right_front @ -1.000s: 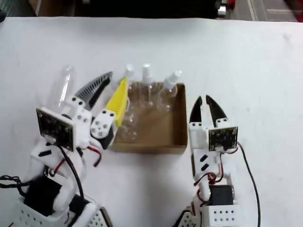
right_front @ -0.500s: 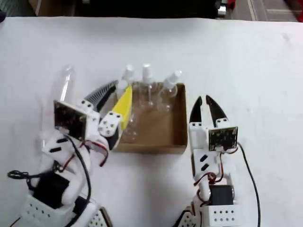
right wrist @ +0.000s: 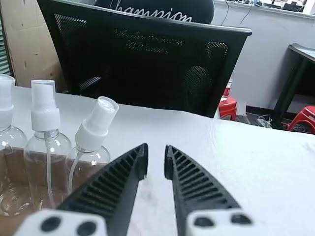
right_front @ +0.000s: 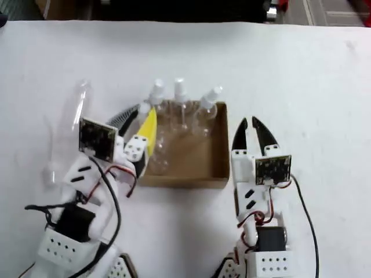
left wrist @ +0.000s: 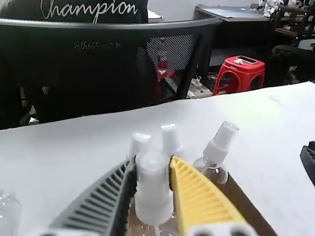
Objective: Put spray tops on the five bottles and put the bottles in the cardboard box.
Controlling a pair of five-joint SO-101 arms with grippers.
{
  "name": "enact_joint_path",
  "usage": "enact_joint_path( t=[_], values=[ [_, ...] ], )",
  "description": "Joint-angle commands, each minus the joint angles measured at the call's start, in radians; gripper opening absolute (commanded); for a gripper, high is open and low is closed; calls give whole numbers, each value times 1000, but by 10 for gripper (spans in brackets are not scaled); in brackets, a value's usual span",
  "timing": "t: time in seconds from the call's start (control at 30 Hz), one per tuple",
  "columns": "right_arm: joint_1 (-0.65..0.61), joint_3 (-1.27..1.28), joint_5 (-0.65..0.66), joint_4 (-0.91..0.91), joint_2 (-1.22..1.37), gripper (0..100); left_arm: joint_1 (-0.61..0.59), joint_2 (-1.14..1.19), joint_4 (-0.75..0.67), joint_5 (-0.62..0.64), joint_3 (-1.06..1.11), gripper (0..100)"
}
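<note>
Clamped tight with the left tool [left wrist: 151, 164] on a white plastic spray top [left wrist: 153, 189], pinched between the grey and yellow ribbed fingers [left wrist: 197, 199]. Gripping at the collar rather than the body, probably to let the clear plastic bottle [right_front: 155, 152] hang below the tips and go down into the shallow brown cardboard box [right_front: 200, 159] without squeezing its thin wall. Impossible to tell whether resting on the box floor or just above it.

Just beyond the tips, against the box's far wall: three more clear bottles with white spray tops [right_front: 181, 110], close together, the one nearest the right tool leaning outward. Set there, likely, to keep the nearer half of the box free for the rest.

Holding nothing in the right tool [right wrist: 156, 160], black ribbed fingers a narrow gap apart, parked just beside the box's side wall; judged to be keeping out of the way.

Off to the outer side of the left tool, well apart from the box: a clear bottle with no top [right_front: 77, 107] lying on its side, and nearer that arm's base what looks like a loose spray top with its tube [right_front: 49, 172]. Hence one bottle yet to cap and box.

Underneath, a plain white surface [right_front: 301, 75]. Beyond its far edge, a black mesh chair back [right wrist: 147, 59], a red plastic stool [left wrist: 238, 73] and dark desks.
</note>
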Motion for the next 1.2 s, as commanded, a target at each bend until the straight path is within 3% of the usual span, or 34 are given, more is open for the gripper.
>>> enact_joint_path(
  t=[0.0, 0.23, 0.37, 0.6, 0.9, 1.17],
  values=[
    [-2, 9, 2, -25, -7, 52, 7, -8, -29, 15, 8, 111],
    [-2, 9, 2, -25, -7, 53, 7, -8, -28, 15, 15, 128],
    [-2, 9, 2, -25, -7, 53, 7, -10, 43, 15, 8, 195],
    [-2, 9, 2, -25, -7, 53, -16, -13, 83, 14, -60, 199],
    [-2, 9, 2, -27, -7, 53, -308, -186, 431, -3, -402, 199],
    [-2, 9, 2, -27, -8, 53, -559, -216, 701, -262, -318, 199]
  ],
)
